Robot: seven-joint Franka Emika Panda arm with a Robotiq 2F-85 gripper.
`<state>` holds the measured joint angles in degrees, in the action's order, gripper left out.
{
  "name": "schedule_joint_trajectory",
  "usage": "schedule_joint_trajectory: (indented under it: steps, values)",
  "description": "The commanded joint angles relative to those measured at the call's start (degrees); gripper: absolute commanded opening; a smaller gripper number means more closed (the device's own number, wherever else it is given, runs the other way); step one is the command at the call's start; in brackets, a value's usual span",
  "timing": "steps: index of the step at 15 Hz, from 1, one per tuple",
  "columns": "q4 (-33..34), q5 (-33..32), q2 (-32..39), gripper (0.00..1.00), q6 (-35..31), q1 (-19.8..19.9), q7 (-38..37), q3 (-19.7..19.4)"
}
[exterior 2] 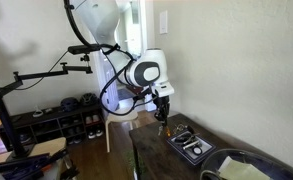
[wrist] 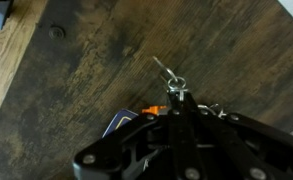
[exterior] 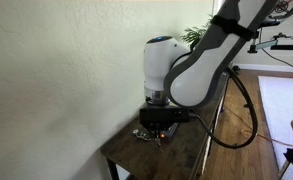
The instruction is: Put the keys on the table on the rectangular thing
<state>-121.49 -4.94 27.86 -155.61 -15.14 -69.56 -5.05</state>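
Note:
The keys (wrist: 174,82) are a metal ring with an orange tag, and they sit at the tips of my gripper (wrist: 176,100). The gripper's fingers are pressed together on the bunch. In both exterior views the gripper (exterior: 158,120) (exterior 2: 162,117) hangs low over one end of the dark wooden table (exterior: 176,160) (exterior 2: 152,155), with the keys (exterior: 146,133) under it. I cannot tell whether they still touch the wood. The small dark rectangular tray (exterior 2: 191,143) lies on the table a short way past the gripper, apart from it. A corner of it is in the wrist view.
A round dark dish (exterior 2: 241,170) sits further along the table beyond the tray. A white wall (exterior: 56,80) runs along the table's long side. Arm cables (exterior: 248,110) loop beside the table. A shoe rack (exterior 2: 61,120) stands on the floor, and a camera stand (exterior 2: 36,75) on a light wooden stool or bench.

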Motion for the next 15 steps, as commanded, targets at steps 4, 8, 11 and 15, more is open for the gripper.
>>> schedule_joint_trajectory:
  steps: [4, 8, 11, 15]
  values:
    - [-2.32, -0.38, -5.63, 0.06, -1.27, -1.23, -0.62, -0.68]
    - [-1.99, -1.5, -7.21, 0.06, -0.82, -0.99, -1.03, -1.58]
    - [-1.93, -1.73, -8.04, 0.06, -0.78, -0.13, -0.88, -2.5]
    - [-1.66, -3.66, -8.65, 0.06, -0.9, 0.17, -1.89, -5.28]
